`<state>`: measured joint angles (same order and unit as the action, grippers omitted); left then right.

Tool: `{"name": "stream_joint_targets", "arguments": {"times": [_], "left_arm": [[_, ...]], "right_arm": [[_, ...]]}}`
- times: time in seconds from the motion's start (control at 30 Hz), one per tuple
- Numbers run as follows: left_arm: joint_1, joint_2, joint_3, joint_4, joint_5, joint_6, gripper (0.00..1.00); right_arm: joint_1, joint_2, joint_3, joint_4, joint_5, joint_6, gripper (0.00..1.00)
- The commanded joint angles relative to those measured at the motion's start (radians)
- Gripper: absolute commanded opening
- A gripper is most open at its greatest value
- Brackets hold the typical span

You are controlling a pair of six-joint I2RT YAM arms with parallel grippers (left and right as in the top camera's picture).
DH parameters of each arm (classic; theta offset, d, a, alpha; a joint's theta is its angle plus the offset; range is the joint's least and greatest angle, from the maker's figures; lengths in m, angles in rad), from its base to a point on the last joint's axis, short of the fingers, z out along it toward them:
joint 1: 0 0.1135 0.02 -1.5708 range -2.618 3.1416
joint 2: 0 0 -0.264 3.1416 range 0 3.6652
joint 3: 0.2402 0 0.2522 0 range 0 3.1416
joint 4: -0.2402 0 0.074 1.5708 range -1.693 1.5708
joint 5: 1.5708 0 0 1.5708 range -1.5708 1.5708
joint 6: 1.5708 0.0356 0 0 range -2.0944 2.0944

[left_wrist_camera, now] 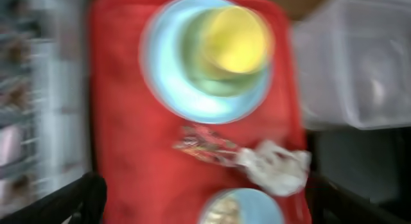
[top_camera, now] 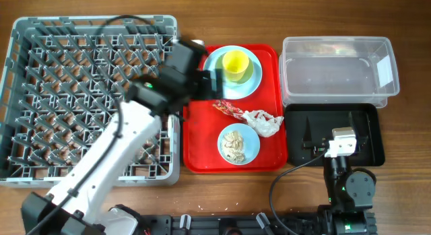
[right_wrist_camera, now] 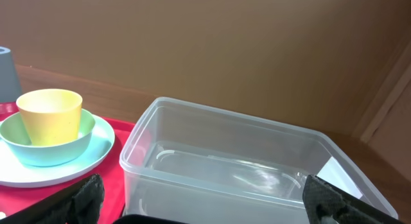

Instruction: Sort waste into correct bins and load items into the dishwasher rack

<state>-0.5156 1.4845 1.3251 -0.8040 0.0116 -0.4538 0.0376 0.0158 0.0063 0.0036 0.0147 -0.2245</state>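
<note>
**Inspector:** Begin at the left. What is obscured?

**Assistant:** The dishwasher rack [top_camera: 60, 66] lies at the far left of the table [top_camera: 202, 194]. The left arm [top_camera: 114, 147] crosses its lower right part and hides the pegs beneath. The left wrist view is blurred throughout, so the rack shows there only as a grey smear at the frame edge.

**Inspector:** The left gripper?

**Assistant:** From overhead the left gripper [left_wrist_camera: 212, 197] is a dark mass above the upper left of the red tray [top_camera: 202, 144]. It covers the left rim of the plate [top_camera: 225, 93], and its fingers cannot be read from there. Its own wrist view shows them at the two lower corners, set wide apart, with nothing held between them.

**Inspector:** On the red tray?

**Assistant:** At the back, the yellow cup [top_camera: 235, 62] stands in the bowl [top_camera: 252, 72], and the bowl stands on the plate. At mid-tray the red wrapper [top_camera: 227, 109] touches the napkin [top_camera: 264, 122] to its right. At the front, the food scraps [top_camera: 236, 145] lie on a small blue dish [top_camera: 251, 150]. The left wrist view cuts that dish off at its bottom edge.

**Inspector:** And to the right?

**Assistant:** The clear tub [top_camera: 337, 41] stands just beside the red tray, with the black tray [top_camera: 367, 120] in front of it. Overhead shows the tub's white label [top_camera: 386, 71] on its right end; the right wrist view catches only a white corner of it. The right gripper [right_wrist_camera: 205, 197] shows over the black tray from overhead, though its dark fingers are hard to make out. Its wrist view shows both fingers at the lower corners, well apart, gripping nothing and facing the tub's near wall. A grey object [right_wrist_camera: 5, 73] at that view's left edge is cut off and cannot be identified.
</note>
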Motion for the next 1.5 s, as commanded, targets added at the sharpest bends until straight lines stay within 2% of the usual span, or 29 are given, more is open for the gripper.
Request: {"name": "stream_joint_targets", "arguments": {"times": [0.0, 0.17, 0.23, 0.4, 0.5, 0.63, 0.67, 0.8, 0.87, 0.9, 0.93, 0.97, 1.03, 1.07, 1.1, 1.13, 1.2, 1.3, 1.47], "left_arm": [[0.122, -0.023, 0.009, -0.050, -0.013, 0.005, 1.00], [0.217, -0.030, 0.009, -0.056, -0.013, 0.005, 1.00], [0.229, -0.032, 0.009, -0.054, -0.013, 0.005, 1.00], [0.229, -0.032, 0.009, -0.057, -0.013, 0.005, 1.00], [0.229, -0.031, 0.009, -0.058, -0.013, 0.005, 1.00], [0.229, -0.031, 0.009, -0.057, -0.013, 0.005, 1.00], [0.229, -0.031, 0.009, -0.058, -0.013, 0.005, 1.00], [0.229, -0.031, 0.009, -0.058, -0.013, 0.005, 1.00], [0.229, -0.032, 0.009, -0.057, -0.013, 0.005, 1.00], [0.229, -0.031, 0.009, -0.058, -0.013, 0.005, 1.00], [0.229, -0.031, 0.009, -0.058, -0.013, 0.005, 1.00], [0.229, -0.031, 0.009, -0.057, -0.013, 0.005, 1.00], [0.229, -0.031, 0.009, -0.058, -0.013, 0.005, 1.00], [0.229, -0.031, 0.009, -0.057, -0.013, 0.005, 1.00], [0.229, -0.031, 0.009, -0.058, -0.013, 0.005, 1.00], [0.229, -0.031, 0.009, -0.057, -0.013, 0.005, 1.00], [0.229, -0.031, 0.009, -0.057, -0.013, 0.005, 1.00], [0.229, -0.031, 0.009, -0.057, -0.013, 0.005, 1.00], [0.229, -0.031, 0.009, -0.057, -0.013, 0.005, 1.00]], "right_arm": [[-0.004, -0.002, -0.001, 0.003, -0.017, 0.018, 1.00], [-0.004, -0.002, -0.001, 0.021, -0.206, 0.013, 1.00], [-0.004, -0.002, -0.001, 0.076, -0.219, 0.030, 1.00], [-0.004, -0.002, 0.043, 0.142, -0.256, 0.330, 1.00], [-0.004, 0.009, 0.111, 0.137, -0.291, 0.443, 1.00], [-0.004, 0.124, 0.335, -0.008, -0.351, 0.486, 1.00], [-0.004, 0.177, 0.417, -0.081, -0.381, 0.483, 1.00], [-0.004, 0.471, 0.800, -0.496, -0.546, 0.319, 1.00], [-0.004, 0.598, 0.946, -0.636, -0.599, 0.284, 1.00], [-0.004, 0.647, 0.996, -0.652, -0.604, 0.295, 1.00], [-0.004, 0.687, 1.031, -0.666, -0.651, 0.364, 1.00], [-0.004, 0.722, 1.051, -0.687, -0.721, 0.454, 1.00], [-0.004, 0.771, 1.047, -0.682, -0.866, 0.520, 1.00], [-0.004, 0.806, 1.047, -0.710, -0.933, 0.532, 0.93], [0.002, 0.842, 1.038, -0.764, -0.921, 0.581, 0.73], [0.012, 0.865, 1.021, -0.806, -0.867, 0.600, 0.66], [0.053, 0.884, 0.980, -0.865, -0.678, 0.594, 0.61], [0.123, 0.903, 0.924, -0.903, -0.518, 0.623, 0.52], [0.319, 0.982, 0.883, -0.901, -0.330, 0.632, 0.52]]}}
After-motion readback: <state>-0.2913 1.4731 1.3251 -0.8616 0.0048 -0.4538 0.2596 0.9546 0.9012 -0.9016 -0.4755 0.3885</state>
